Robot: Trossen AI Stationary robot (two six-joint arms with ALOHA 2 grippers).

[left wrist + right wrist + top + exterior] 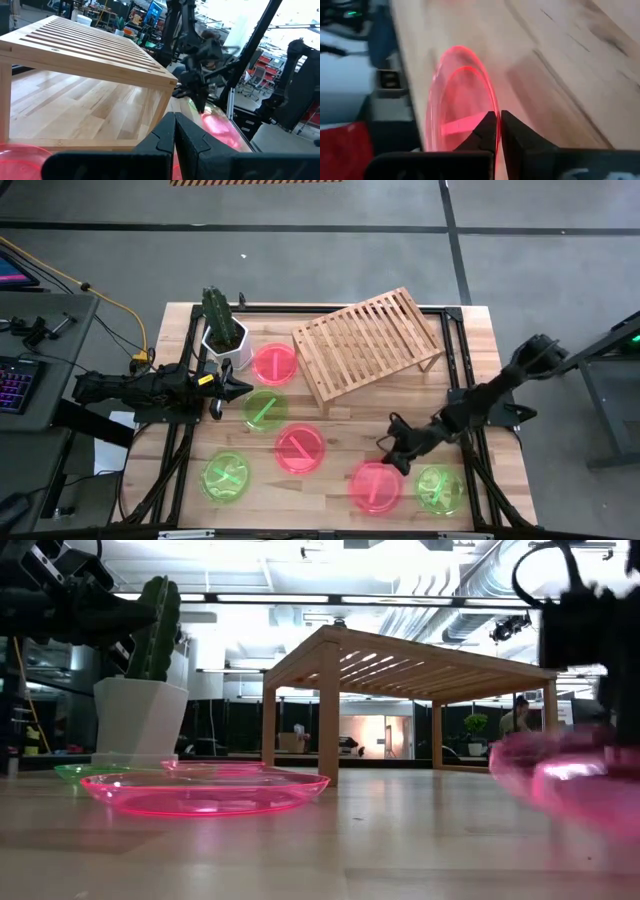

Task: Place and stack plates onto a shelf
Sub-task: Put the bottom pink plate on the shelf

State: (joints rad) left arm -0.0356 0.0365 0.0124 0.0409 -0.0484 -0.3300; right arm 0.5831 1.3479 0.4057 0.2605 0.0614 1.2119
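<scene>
The right gripper (392, 457) reaches low across the table, pinching the rim of a pink plate (375, 486). The left gripper (240, 386) hovers closed and empty beside the cactus pot (228, 340). No writing is legible.

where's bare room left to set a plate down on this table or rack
The light-wood slatted rack carries nothing on top. Bare tabletop shows between the rack and the right gripper, and along the near edge between the near-left green plate and the pink plate that gripper pinches. It is crowded by the white-potted cactus, where plates and the shut left gripper cluster.
</scene>
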